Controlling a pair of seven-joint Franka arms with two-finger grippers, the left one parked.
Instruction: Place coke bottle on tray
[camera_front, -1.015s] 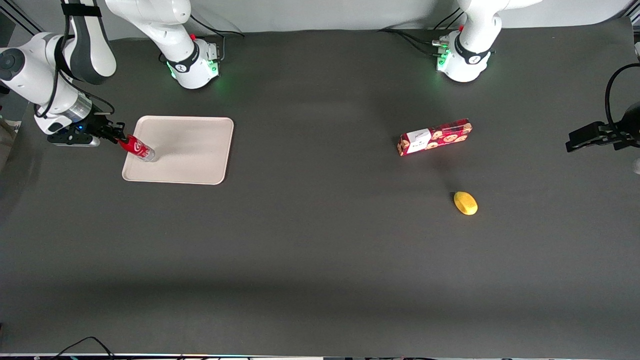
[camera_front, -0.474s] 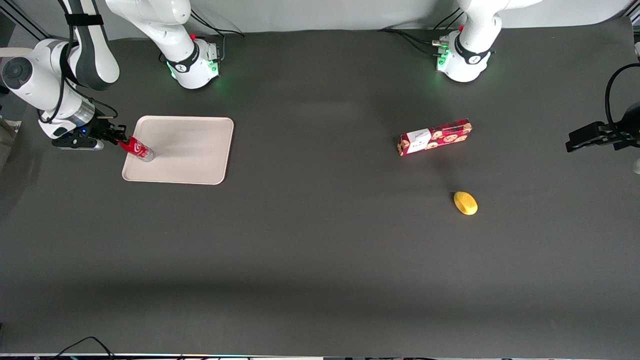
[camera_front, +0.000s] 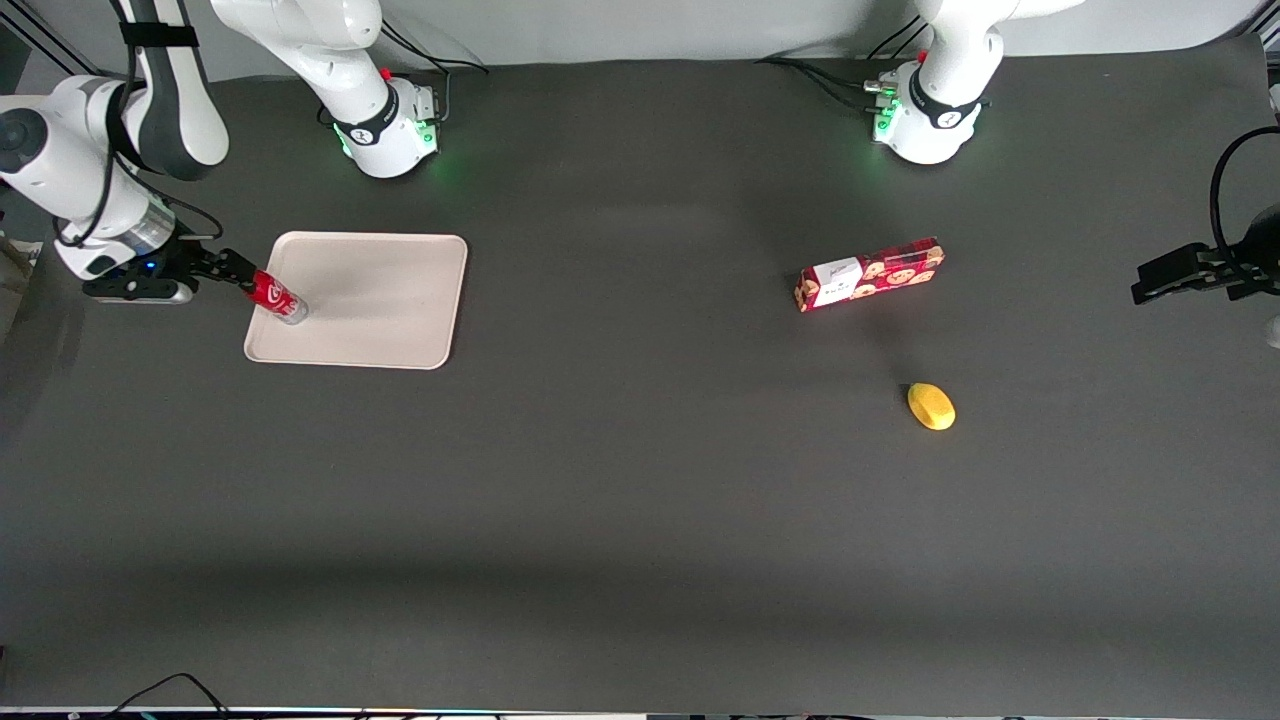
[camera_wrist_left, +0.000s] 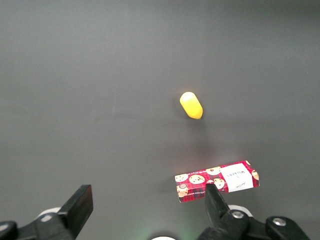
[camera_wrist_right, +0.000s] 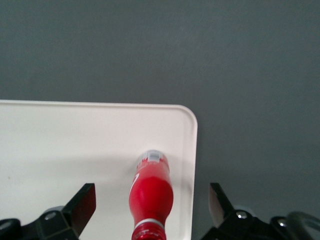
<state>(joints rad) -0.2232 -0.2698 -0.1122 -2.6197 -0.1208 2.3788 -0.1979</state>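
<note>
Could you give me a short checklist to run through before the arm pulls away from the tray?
1. Bottle over the tray: ok. The coke bottle has its silvery base on the tray, near the corner.
2. Gripper released: ok. The gripper is open, its fingers spread clear on both sides of the bottle.
3. Bottle standing steady: cannot tell. In the front view the coke bottle appears tilted toward the gripper.
4. Margin from the rim: not ok. The base sits close to the tray's edge.
5. Clutter near the tray: ok. The cookie box and the lemon lie toward the parked arm's end.
</note>
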